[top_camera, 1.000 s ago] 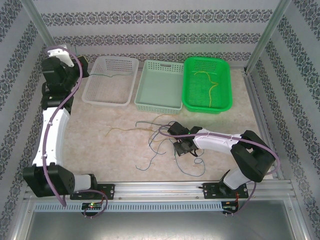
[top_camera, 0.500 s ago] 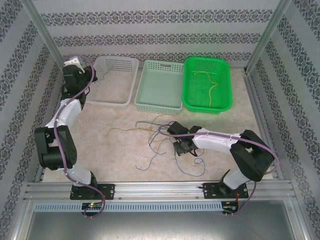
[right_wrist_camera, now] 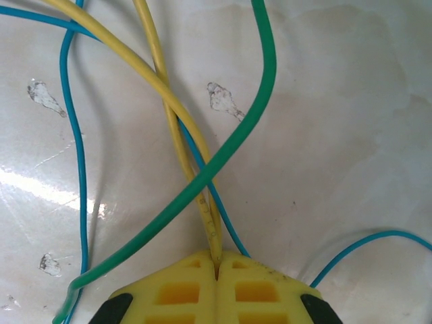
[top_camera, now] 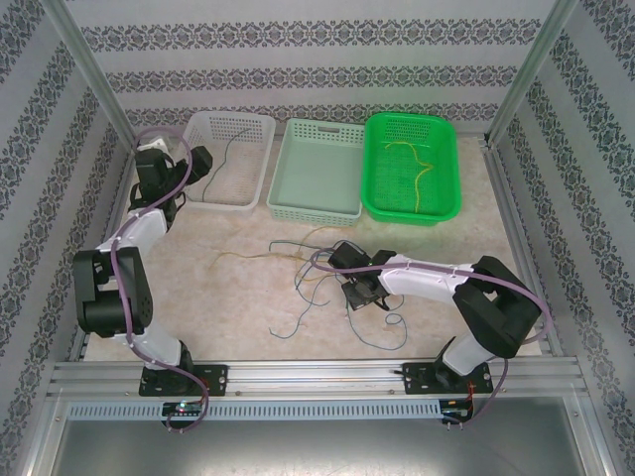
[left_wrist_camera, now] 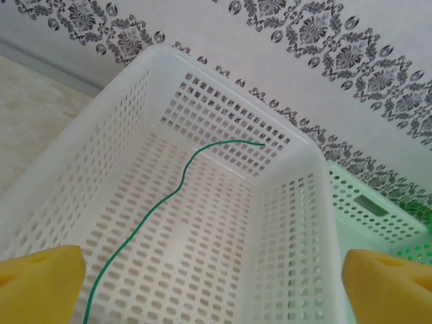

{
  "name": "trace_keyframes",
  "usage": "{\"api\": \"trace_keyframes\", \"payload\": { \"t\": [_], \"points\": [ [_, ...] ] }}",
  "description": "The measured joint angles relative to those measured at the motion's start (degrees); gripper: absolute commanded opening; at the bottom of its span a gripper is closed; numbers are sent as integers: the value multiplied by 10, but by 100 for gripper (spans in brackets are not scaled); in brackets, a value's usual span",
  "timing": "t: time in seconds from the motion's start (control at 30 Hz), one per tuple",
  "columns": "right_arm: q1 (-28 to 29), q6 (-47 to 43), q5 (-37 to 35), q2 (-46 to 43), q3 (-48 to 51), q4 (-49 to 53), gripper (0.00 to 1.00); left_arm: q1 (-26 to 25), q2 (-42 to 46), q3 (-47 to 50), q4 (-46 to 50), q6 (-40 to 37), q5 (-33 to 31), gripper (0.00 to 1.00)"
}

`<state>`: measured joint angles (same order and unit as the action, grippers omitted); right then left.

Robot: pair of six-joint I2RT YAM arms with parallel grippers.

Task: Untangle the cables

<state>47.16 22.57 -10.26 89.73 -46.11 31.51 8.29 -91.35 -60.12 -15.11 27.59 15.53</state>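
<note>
the cables [top_camera: 313, 266] lie mostly as a loose knot on the table [top_camera: 198, 263], directly beneath and ahead of the right claw [right_wrist_camera: 216, 262]. its jaws are pressed together on a yellow cable [right_wrist_camera: 209, 216], pinched at the very tips. a green cable [right_wrist_camera: 268, 67] crosses that cable just ahead of the tips, and a blue cable [right_wrist_camera: 81, 169] runs past on one side. judgement: the low, two-strand grip suits drawing the yellow one out from the crossing.

the left claw [left_wrist_camera: 216, 283] hangs over the white basket [left_wrist_camera: 317, 162], jaws spread wide, gripping nothing. a dark green strand [left_wrist_camera: 182, 179] lies loose on the basket floor ahead of the pads, touching neither. far beyond the right claw, the green basket [top_camera: 412, 218] holds a sorted yellow strand [top_camera: 422, 174]. judgement: baskets serve as drop points for freed cables; most of the knot remains.
</note>
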Motion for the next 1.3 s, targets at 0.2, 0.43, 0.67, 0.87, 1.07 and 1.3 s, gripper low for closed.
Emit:
{"api": "trace_keyframes", "payload": {
  "t": [0.2, 0.43, 0.67, 0.87, 1.07, 1.3],
  "points": [
    [12, -3, 8, -36, 0, 0, 55, -16, 123, 1, 74, -19, -39, 100],
    [15, -20, 12, -136, -9, 10, 67, -21, 222, 10, 148, -16, -68, 100],
    [15, -51, 19, -177, -33, 30, 68, -28, 246, 64, 196, -1, -59, 100],
    [15, -137, 13, -108, -139, 25, 62, -33, 267, 107, 214, 22, -49, 100],
    [15, -222, 18, 64, -302, 19, 50, -34, 287, 131, 226, 48, -53, 100],
    [15, -293, 39, 198, -382, 33, 50, -34, 307, 162, 224, 89, -38, 100]
  ]
}}
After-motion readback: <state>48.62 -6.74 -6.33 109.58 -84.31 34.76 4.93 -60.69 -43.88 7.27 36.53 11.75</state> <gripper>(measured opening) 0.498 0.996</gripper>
